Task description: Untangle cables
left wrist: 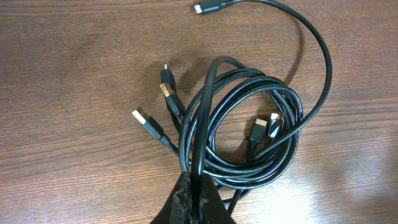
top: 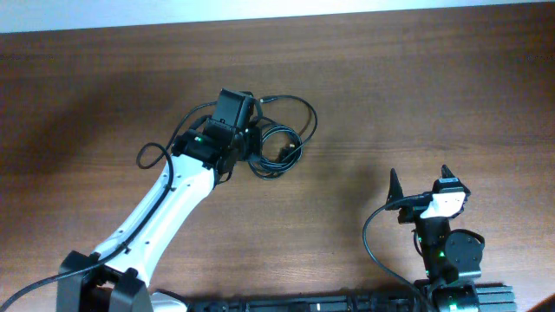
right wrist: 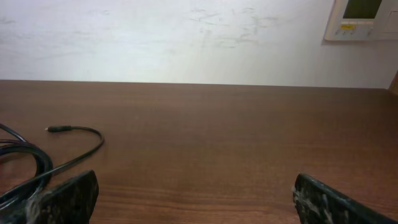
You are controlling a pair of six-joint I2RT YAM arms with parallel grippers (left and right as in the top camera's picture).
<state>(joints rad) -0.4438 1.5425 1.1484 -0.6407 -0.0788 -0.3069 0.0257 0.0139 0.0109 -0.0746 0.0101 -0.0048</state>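
The cables [top: 279, 143] lie as a tangle of thin black cords coiled on the wooden table, with several small plug ends poking out [left wrist: 249, 130]. My left gripper [left wrist: 198, 186] is shut on a strand of the cables at the coil's near edge; in the overhead view it sits over the tangle's left side [top: 232, 113]. One loose cord end [left wrist: 200, 7] arcs away at the top. My right gripper [top: 421, 180] is open and empty at the front right, far from the coil; part of the cables shows at the left of its wrist view [right wrist: 37, 162].
The wooden table [top: 416, 95] reaches a white wall at the back. A wall panel [right wrist: 360, 18] hangs at the upper right of the right wrist view. A cable loop [top: 152, 156] lies left of the left arm.
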